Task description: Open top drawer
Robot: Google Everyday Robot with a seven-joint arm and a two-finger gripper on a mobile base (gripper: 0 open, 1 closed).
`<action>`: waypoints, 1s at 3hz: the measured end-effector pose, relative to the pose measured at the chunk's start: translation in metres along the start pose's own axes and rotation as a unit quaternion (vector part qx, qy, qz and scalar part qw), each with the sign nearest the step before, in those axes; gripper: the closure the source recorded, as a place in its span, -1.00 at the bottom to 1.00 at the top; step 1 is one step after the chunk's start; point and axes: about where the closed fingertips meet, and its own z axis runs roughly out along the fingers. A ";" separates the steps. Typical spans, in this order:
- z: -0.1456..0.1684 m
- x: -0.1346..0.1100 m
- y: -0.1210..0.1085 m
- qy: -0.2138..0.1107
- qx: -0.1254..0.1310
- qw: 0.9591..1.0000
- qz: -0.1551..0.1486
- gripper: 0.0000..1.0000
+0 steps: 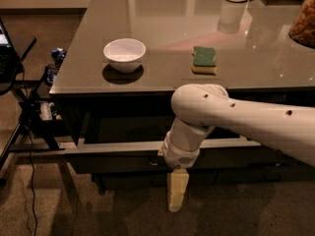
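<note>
Grey countertop (pixel 162 58); top drawer (pixel 118 154) open; gripper (pixel 177 200) low before its front.

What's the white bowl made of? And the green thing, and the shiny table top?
The bowl looks like glazed ceramic or plastic: smooth, slightly glossy. The green thing seems a foam sponge: matte green top, yellow layer underneath. The table top looks polished, maybe glass or stone: it mirrors things. The gripper hangs below the front of the top drawer.
</note>
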 end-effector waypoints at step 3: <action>0.010 0.012 0.032 -0.009 -0.038 0.999 0.024 -1.00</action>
